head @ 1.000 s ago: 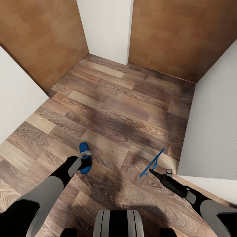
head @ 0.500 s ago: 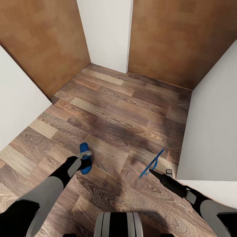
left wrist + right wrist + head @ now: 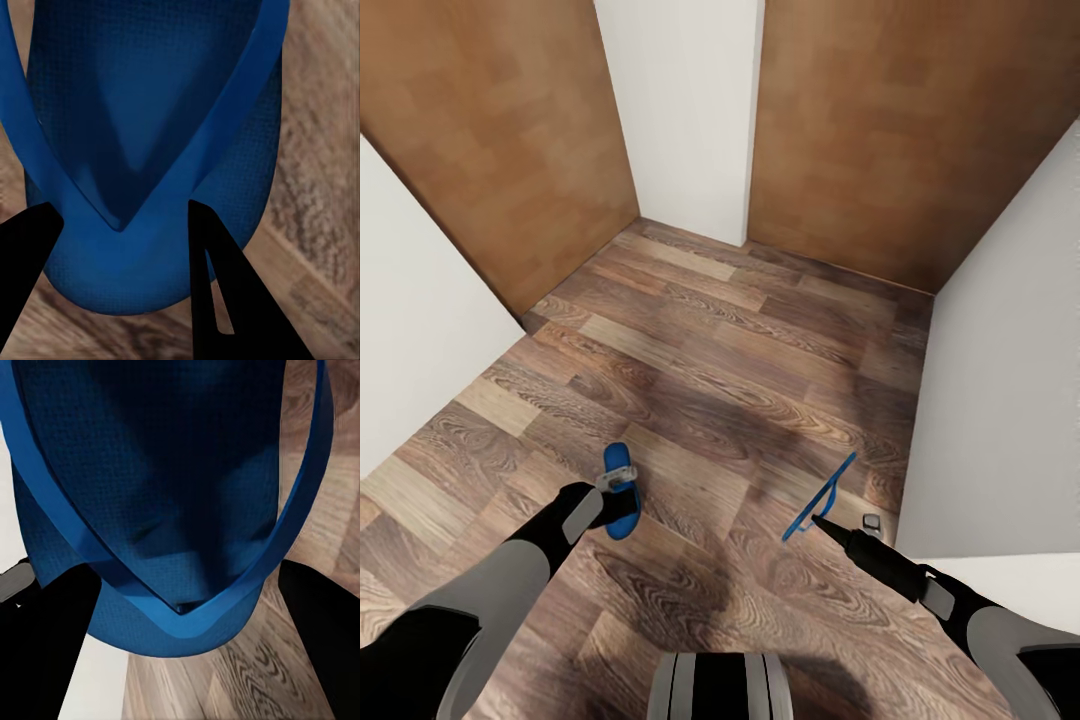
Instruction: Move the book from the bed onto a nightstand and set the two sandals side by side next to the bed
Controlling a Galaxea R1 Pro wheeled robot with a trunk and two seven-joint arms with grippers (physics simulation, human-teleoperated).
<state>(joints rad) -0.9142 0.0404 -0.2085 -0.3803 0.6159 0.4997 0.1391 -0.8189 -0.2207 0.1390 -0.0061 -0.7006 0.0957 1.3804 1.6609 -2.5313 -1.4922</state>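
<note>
Robot carrying sandals, raising its torso since a second ago: left gripper (image 3: pixel 618 487) and right gripper (image 3: pixel 822 520) each clamped on one blue sandal (image 3: pixel 620 470), (image 3: pixel 822 494); bed unseen.

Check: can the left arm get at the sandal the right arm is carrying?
Probably not as things stand. The left tool is already shut on its own sandal, so it has no free grip. The other sandal hangs edge-on from the right tool, across open wood floor.
</note>
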